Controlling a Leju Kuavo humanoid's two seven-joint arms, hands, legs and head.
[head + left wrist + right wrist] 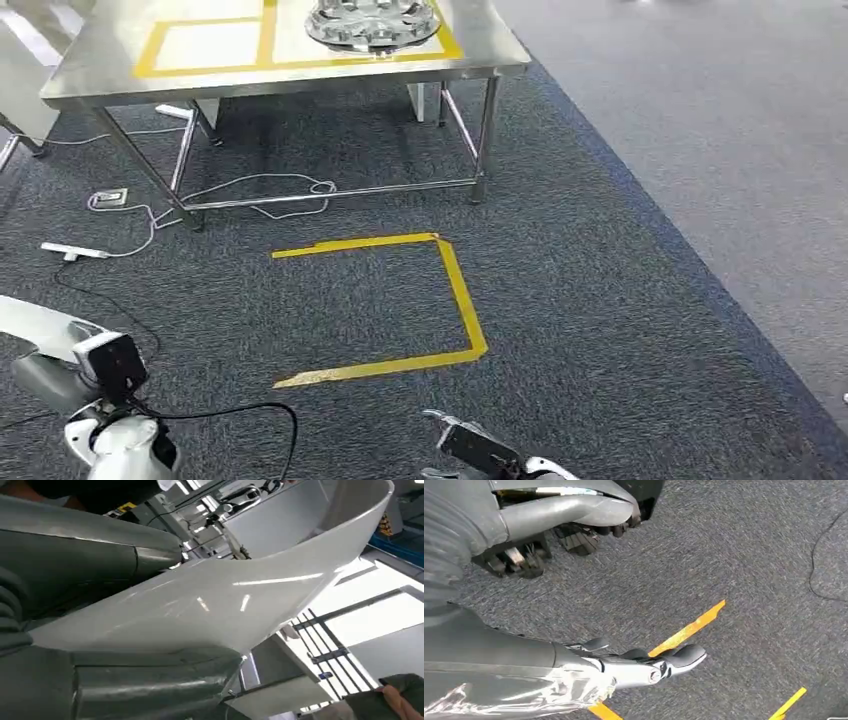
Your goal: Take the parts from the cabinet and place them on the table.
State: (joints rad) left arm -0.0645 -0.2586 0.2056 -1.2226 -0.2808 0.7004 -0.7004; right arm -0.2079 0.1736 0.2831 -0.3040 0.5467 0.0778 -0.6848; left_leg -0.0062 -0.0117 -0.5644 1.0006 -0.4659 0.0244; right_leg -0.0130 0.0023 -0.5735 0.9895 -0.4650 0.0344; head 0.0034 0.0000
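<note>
The left hand (75,605) grips a white curved part (240,595): in the left wrist view its thick grey thumb lies along one face of the part and the darker fingers (150,690) press the opposite face, so the glossy sheet is clamped between them and sweeps away from the hand in a broad curve. In the head view, the left arm (100,400) sits low at the near left, with a strip of the white part at the picture's left edge.

The right hand (574,605) holds nothing. In the right wrist view its thumb and fingers (674,657) stand well apart, stretched out over the grey carpet (749,555), with yellow tape (689,630) on the floor beneath them. In the head view this hand (480,450) shows at the bottom edge, near the middle.

Ahead stands a steel table; its tabletop (90,70) carries yellow tape rectangles (210,45). A round metal part (372,22) with a ring of holes rests on the tabletop inside the right-hand rectangle. On the carpet between robot and table lies an open-sided square of yellow tape (455,290). White cables (260,195) trail under the table, and a black cable (230,412) runs by the left arm.
</note>
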